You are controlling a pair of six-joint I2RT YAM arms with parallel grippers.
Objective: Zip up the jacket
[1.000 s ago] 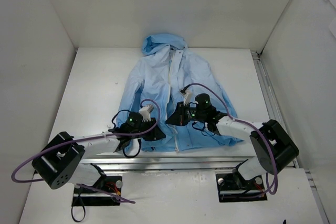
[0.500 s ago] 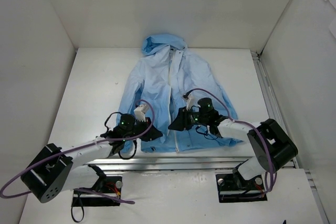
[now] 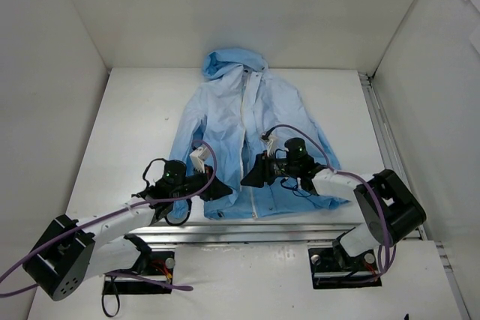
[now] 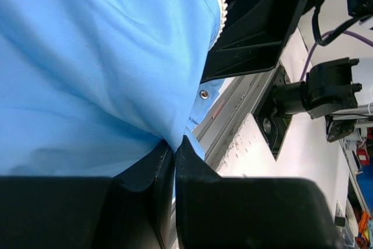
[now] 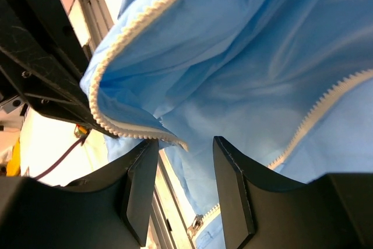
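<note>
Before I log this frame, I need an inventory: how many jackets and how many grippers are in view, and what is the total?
jacket: 1
grippers: 2 (left gripper, right gripper)
total: 3

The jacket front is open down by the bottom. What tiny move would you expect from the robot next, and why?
Probably the right gripper should ease forward and close on the white zipper edge. Its jaws stand open, and that toothed edge curls just ahead of them. The left gripper is shut on the jacket fabric near the hem, so that side looks held.
</note>
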